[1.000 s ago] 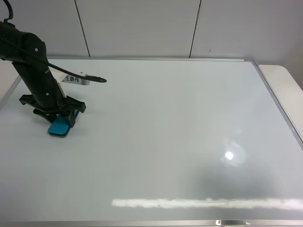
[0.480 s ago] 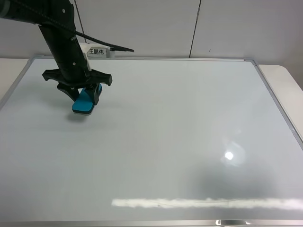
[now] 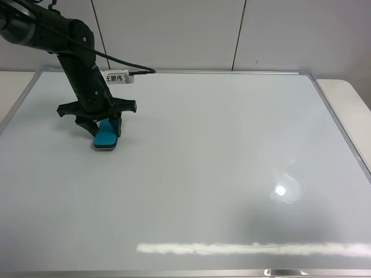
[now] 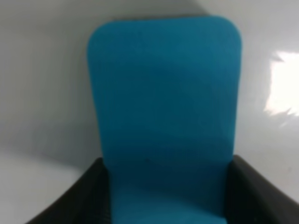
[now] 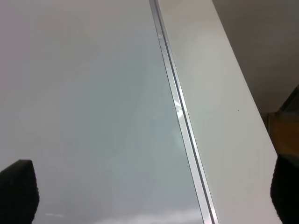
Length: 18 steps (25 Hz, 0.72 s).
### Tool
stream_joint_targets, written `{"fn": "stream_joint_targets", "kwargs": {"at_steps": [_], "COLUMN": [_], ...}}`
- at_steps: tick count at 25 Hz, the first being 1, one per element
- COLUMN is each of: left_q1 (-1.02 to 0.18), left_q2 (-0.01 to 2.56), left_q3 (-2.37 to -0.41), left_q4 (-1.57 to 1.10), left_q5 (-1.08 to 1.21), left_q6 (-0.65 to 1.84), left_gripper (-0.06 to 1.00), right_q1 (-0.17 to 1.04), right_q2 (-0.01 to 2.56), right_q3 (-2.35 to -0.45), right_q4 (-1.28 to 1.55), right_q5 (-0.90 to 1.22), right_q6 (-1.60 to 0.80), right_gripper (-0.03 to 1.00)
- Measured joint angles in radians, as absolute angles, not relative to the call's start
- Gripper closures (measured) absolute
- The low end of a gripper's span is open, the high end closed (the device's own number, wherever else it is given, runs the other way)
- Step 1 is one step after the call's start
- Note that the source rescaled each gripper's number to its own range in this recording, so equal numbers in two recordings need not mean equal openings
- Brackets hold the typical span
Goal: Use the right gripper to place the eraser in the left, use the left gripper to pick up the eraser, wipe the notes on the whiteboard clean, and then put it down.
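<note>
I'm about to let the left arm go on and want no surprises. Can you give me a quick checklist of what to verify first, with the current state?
1. Left gripper shut on the eraser: ok.
2. Eraser seated evenly between the fingers: ok in the left wrist view.
3. Eraser flat on the whiteboard: cannot tell; it may be tilted.
4. Red notes gone: ok, none visible.
5. Right gripper open and clear, over the board's frame: ok.

There is 1 whiteboard (image 3: 203, 174) and 1 teal eraser (image 3: 106, 136) on it. There is 1 black arm (image 3: 81, 75) in the exterior view, carrying 1 white label (image 3: 117, 77).
</note>
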<state>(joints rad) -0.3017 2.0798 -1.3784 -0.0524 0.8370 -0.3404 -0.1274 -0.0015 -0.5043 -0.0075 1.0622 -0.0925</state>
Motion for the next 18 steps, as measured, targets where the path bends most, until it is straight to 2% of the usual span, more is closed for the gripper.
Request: {"fn": "stream_joint_targets", "kwargs": {"at_steps": [8,9,10,12,13,15,18], "left_q1": [-0.302,-0.302,-0.302,-0.302,-0.302,-0.302,-0.302], "left_q2": [2.080,2.080,2.080,2.080,2.080,2.080,2.075], "left_q3": [-1.378,-1.378,-1.378,-1.378,-1.378,-1.378,-1.378], "left_q4": [-0.053,-0.053,-0.054,-0.054,-0.054,-0.054,-0.054], "left_q5": [0.760,0.752,0.744,0.739,0.739,0.741,0.751], "left_q6": [-0.274,-0.267,-0.264,-0.265,-0.265,-0.266,-0.266], "left_gripper": [0.87,0.84,0.75,0.34,0.17,0.02,-0.04], "right_q1": [-0.127,-0.127,-0.127,-0.127,-0.127,-0.127,-0.127], "right_q2": [-0.001,-0.001,-0.001,-0.001,-0.001,-0.001,-0.001], "right_q3": [-0.504,-0.504,-0.504,-0.504,-0.504,-0.504,-0.504], "right_q4": [-0.007,-0.007,-0.007,-0.007,-0.007,-0.007,-0.007], "right_q5": [1.062,1.062,1.062,1.062,1.062,1.062,1.062], "right_q6": [-0.093,-0.093,-0.093,-0.093,-0.093,-0.093,-0.093], "right_gripper": [-0.03,-0.03,-0.03,-0.03,-0.03,-0.03,-0.03]}}
